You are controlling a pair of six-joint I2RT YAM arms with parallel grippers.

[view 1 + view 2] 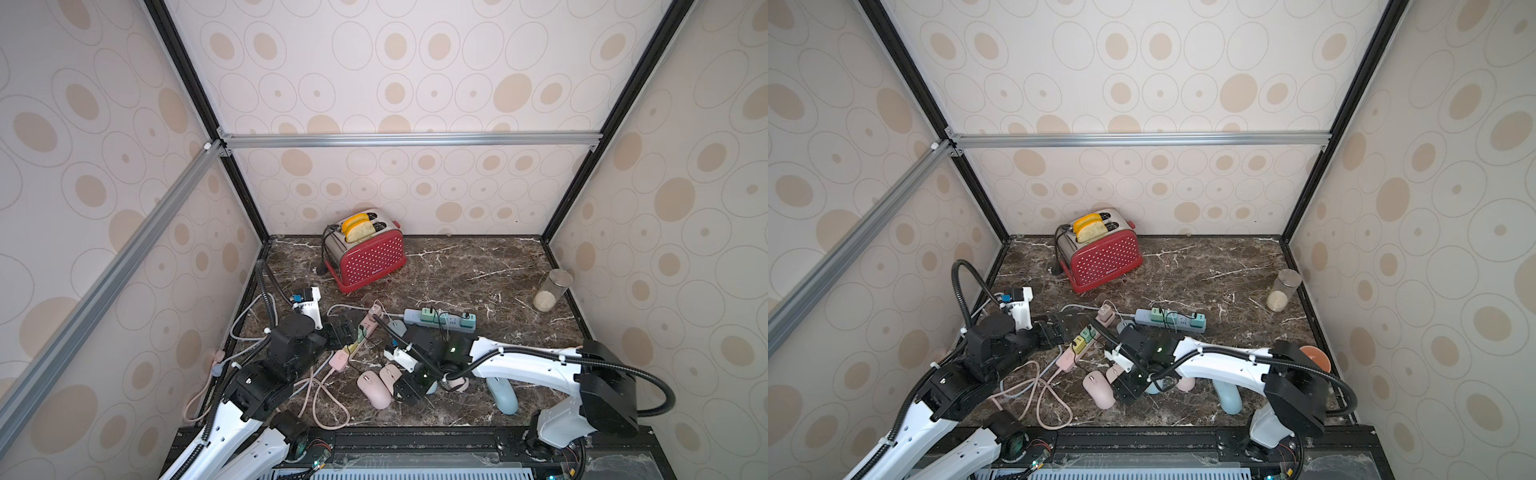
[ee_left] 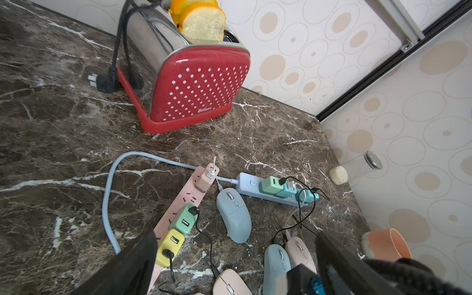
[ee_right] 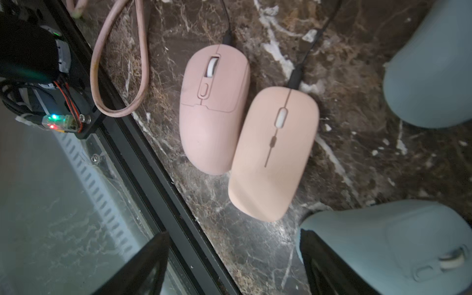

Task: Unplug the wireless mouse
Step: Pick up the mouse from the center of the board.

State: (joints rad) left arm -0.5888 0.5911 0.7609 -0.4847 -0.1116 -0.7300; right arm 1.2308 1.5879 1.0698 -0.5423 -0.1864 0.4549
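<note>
Left hand [image 2: 236, 234]: fingers were wide apart, held nothing, near the pink power strip [image 2: 189, 199] | Right hand [image 3: 233, 232]: fingers were apart, held nothing, over the front of the surface [image 3: 357, 127] | Mice: pink mouse [image 3: 212, 120] and pale pink mouse [image 3: 273, 153] lay side by side, touching, each with a black cable [image 3: 296, 74] in its front end | Blue mouse [image 3: 383, 242] sat just beside one right finger.
</note>
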